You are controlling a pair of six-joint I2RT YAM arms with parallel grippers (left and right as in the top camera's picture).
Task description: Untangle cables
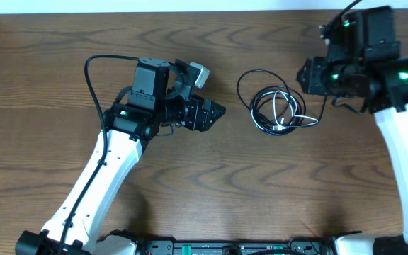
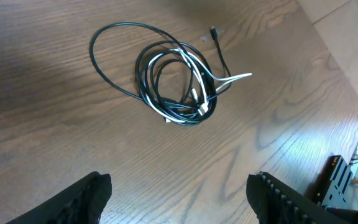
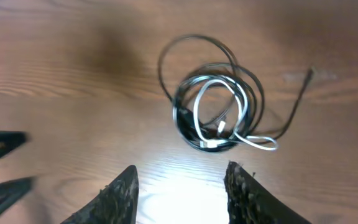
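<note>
I am holding my left tool (image 1: 219, 111) and right tool (image 3: 182, 169) spread and empty; the cables (image 2: 194, 81) are lying coiled between them on the worktop (image 1: 55, 85), nearer the right one.

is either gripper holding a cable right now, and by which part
Nothing is held. The tangled cables lie loose on the table; the left gripper and right gripper are both open and empty, clear of them.
</note>
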